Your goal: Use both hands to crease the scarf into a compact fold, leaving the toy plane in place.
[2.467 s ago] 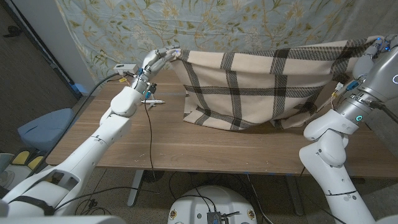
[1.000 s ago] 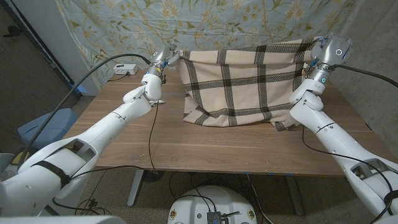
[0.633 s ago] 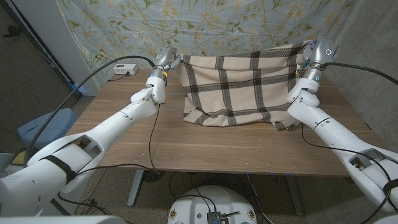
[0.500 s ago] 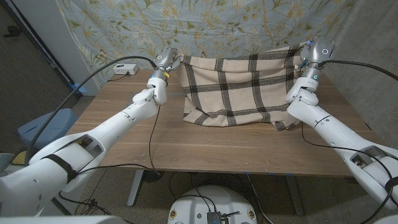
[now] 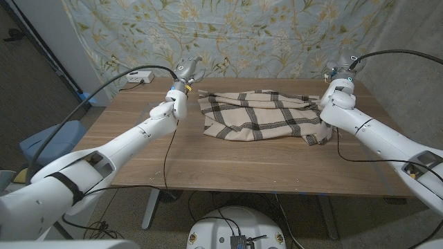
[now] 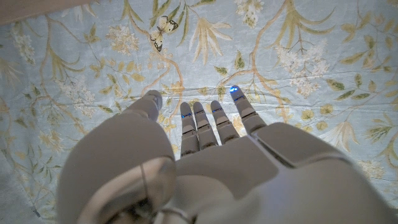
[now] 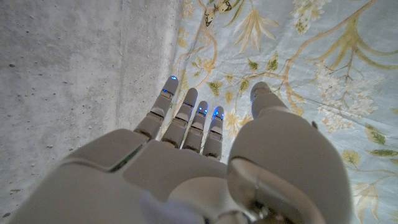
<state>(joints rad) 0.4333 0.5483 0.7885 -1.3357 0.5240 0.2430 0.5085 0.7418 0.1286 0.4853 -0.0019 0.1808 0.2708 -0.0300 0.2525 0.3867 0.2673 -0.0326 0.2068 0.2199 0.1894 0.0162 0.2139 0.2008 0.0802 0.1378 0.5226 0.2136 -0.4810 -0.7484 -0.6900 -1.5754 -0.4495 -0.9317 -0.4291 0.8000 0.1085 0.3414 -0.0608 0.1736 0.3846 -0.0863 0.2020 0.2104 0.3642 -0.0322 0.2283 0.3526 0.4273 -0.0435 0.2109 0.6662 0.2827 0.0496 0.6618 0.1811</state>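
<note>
Between the raised fingers: nothing held; left hand [image 6: 205, 155] and right hand [image 7: 186, 155] are spread against the floral backdrop [image 6: 298, 56].
Below the fingers: plaid scarf [image 5: 259, 116] lies loosely bunched on the table [image 5: 242, 169].
Toy plane: cannot tell where.
Progress: rough fold only; creasing and compacting left.

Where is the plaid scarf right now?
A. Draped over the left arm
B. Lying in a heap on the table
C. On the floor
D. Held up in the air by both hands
B: the scarf lies bunched on the wooden table, and both wrist views show the fingers spread and holding nothing.
</note>
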